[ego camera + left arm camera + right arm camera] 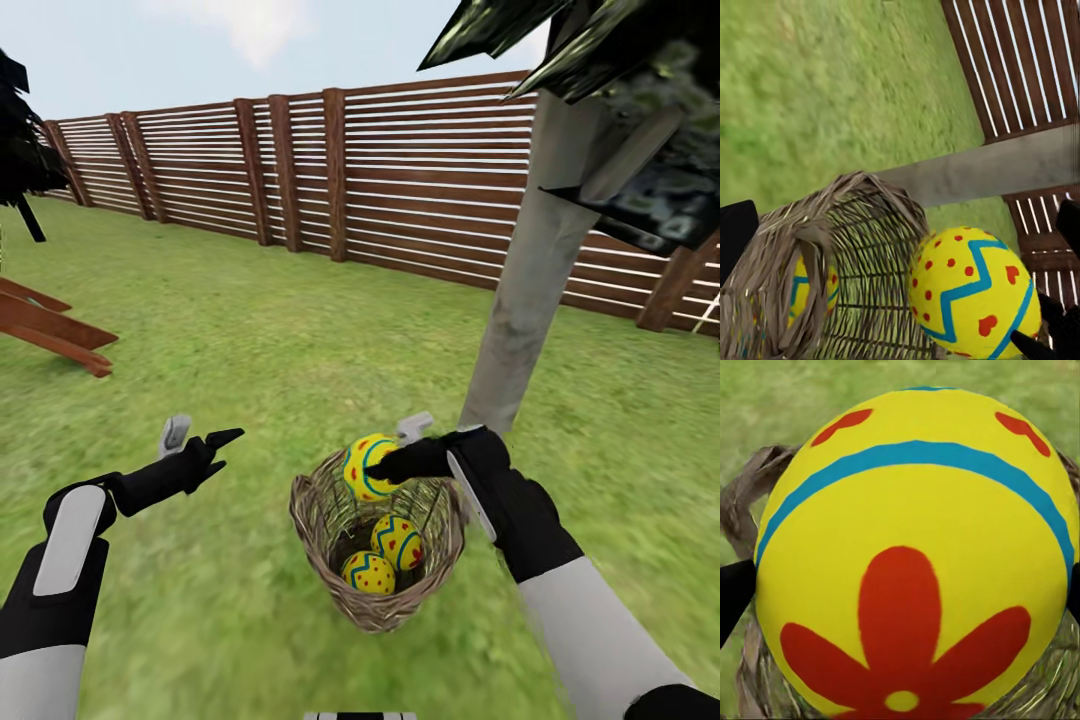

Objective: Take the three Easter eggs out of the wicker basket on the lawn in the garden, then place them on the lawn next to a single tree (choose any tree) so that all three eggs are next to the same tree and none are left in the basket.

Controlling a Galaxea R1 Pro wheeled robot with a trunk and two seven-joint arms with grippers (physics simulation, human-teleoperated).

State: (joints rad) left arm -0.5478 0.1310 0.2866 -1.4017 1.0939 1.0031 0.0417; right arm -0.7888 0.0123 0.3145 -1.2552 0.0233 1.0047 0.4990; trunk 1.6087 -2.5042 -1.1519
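1. Head view: the right gripper (pixel 385 458) is closed on one egg (pixel 366 466), holding it at the basket's (pixel 322 520) rim, over the far side of its opening.
2. Two more eggs lie inside the basket, below and just nearer than the gripped one: one (pixel 397 541) higher against the wall, one (pixel 368 573) at the bottom.
3. The basket sits on the lawn (pixel 250 350), tilted with its mouth toward the camera, directly under the right gripper.
4. The tree (pixel 520 300) with its pale grey trunk rises just beyond the right gripper, on the far side of the basket.
5. The left gripper (pixel 200 438) hovers off to the side of the basket, fingers spread apart and holding nothing.
6. Right wrist view: the held egg (pixel 915 562) sits between the dark fingertips (pixel 735 592), wicker weave behind it.
7. Left wrist view: the held egg (pixel 975 292) is beside the basket's (pixel 862 217) rim, with the trunk (pixel 990 172) behind.
8. A wooden fence (pixel 300 170) borders the far edge of the lawn.
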